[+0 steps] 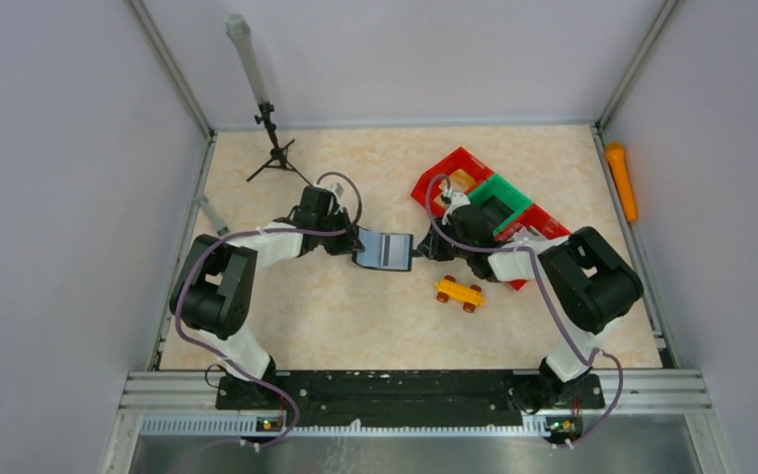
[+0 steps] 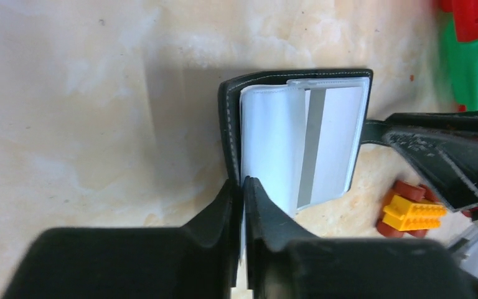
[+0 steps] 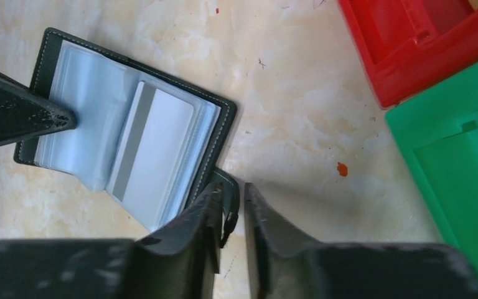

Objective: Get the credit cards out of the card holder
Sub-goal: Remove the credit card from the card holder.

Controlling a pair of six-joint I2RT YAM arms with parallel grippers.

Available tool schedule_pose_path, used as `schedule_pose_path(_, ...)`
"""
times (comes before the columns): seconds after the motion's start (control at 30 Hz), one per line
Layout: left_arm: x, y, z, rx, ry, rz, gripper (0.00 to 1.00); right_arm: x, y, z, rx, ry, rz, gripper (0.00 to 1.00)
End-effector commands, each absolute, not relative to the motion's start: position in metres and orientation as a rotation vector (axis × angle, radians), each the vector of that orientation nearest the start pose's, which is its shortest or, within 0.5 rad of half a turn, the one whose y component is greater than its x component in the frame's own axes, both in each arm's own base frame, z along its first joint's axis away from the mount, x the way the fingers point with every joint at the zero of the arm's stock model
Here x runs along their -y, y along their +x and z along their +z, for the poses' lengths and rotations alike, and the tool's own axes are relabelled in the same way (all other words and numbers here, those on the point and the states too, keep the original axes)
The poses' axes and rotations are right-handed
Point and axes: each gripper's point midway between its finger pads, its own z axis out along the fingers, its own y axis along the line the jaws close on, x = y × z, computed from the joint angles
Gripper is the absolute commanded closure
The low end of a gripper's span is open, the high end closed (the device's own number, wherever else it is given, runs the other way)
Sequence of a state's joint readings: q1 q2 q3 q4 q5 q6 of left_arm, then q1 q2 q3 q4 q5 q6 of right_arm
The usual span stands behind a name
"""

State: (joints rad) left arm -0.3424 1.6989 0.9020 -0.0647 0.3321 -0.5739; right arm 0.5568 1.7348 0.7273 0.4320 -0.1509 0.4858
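The black card holder (image 1: 383, 249) lies open between my two grippers, greyish clear sleeves facing up. A white card with a grey stripe (image 2: 333, 143) sits in a sleeve, and it also shows in the right wrist view (image 3: 155, 143). My left gripper (image 1: 352, 243) is shut on the holder's left edge (image 2: 243, 182), pinching cover and sleeve. My right gripper (image 1: 420, 247) grips the short strap tab at the holder's right edge (image 3: 233, 187), with a thin gap beside the strap. The holder (image 3: 131, 137) is stretched flat just above the table.
A yellow-orange toy brick car (image 1: 460, 292) sits just in front of the holder. Red bins (image 1: 451, 173) and a green bin (image 1: 498, 202) stand behind my right arm. A small tripod (image 1: 274, 158) is at the back left. An orange object (image 1: 621, 181) lies by the right wall.
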Motion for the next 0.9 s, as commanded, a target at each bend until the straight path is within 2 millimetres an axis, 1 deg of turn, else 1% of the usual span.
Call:
schedule_pose_path(0.0, 0.189, 0.353, 0.061, -2.464, -0.152, -0.668, 0.8, -0.273, 0.349, 0.055, -2.172, -0.171, 0.753, 0.85)
schedule_pose_path(0.07, 0.18, 0.355, 0.066, -2.437, -0.165, -0.607, 0.6, -0.269, 0.35, 0.058, -2.161, -0.165, 0.734, 0.92)
schedule_pose_path(0.1, 0.175, 0.356, 0.069, -2.423, -0.178, -0.572, 0.51, -0.269, 0.35, 0.059, -2.159, -0.168, 0.735, 0.95)
schedule_pose_path(0.13, 0.17, 0.356, 0.074, -2.404, -0.185, -0.546, 0.45, -0.27, 0.35, 0.061, -2.155, -0.172, 0.737, 0.96)
schedule_pose_path(0.2, 0.165, 0.356, 0.083, -2.36, -0.184, -0.51, 0.39, -0.271, 0.348, 0.063, -2.152, -0.179, 0.752, 0.97)
schedule_pose_path(0.27, 0.167, 0.355, 0.095, -2.313, -0.15, -0.511, 0.34, -0.273, 0.347, 0.065, -2.143, -0.186, 0.768, 0.97)
schedule_pose_path(0.37, 0.19, 0.346, 0.114, -2.236, -0.011, -0.576, 0.31, -0.273, 0.347, 0.069, -2.13, -0.188, 0.775, 0.97)
schedule_pose_path(0.4, 0.202, 0.345, 0.121, -2.196, 0.044, -0.618, 0.32, -0.273, 0.346, 0.07, -2.127, -0.191, 0.779, 0.97)
schedule_pose_path(0.47, 0.224, 0.339, 0.128, -2.159, 0.142, -0.736, 0.41, -0.275, 0.345, 0.072, -2.123, -0.197, 0.792, 0.97)
schedule_pose_path(0.5, 0.232, 0.337, 0.127, -2.169, 0.164, -0.781, 0.46, -0.276, 0.344, 0.072, -2.122, -0.2, 0.799, 0.97)
schedule_pose_path(0.57, 0.243, 0.337, 0.118, -2.22, 0.188, -0.837, 0.58, -0.277, 0.343, 0.073, -2.121, -0.203, 0.811, 0.97)
schedule_pose_path(0.6, 0.246, 0.338, 0.111, -2.257, 0.179, -0.843, 0.64, -0.277, 0.343, 0.074, -2.118, -0.207, 0.814, 0.97)
schedule_pose_path(0.63, 0.249, 0.339, 0.099, -2.302, 0.176, -0.848, 0.68, -0.277, 0.342, 0.076, -2.114, -0.209, 0.816, 0.97)
schedule_pose_path(0.67, 0.252, 0.339, 0.092, -2.334, 0.177, -0.861, 0.72, -0.277, 0.341, 0.077, -2.11, -0.212, 0.817, 0.97)
schedule_pose_path(0.77, 0.262, 0.338, 0.078, -2.397, 0.191, -0.917, 0.79, -0.276, 0.34, 0.082, -2.09, -0.214, 0.828, 0.97)
schedule_pose_path(0.83, 0.267, 0.34, 0.071, -2.424, 0.189, -0.935, 0.83, -0.278, 0.338, 0.086, -2.07, -0.224, 0.843, 0.97)
schedule_pose_path(0.87, 0.266, 0.337, 0.065, -2.462, 0.18, -0.934, 0.84, -0.279, 0.337, 0.088, -2.064, -0.227, 0.854, 0.97)
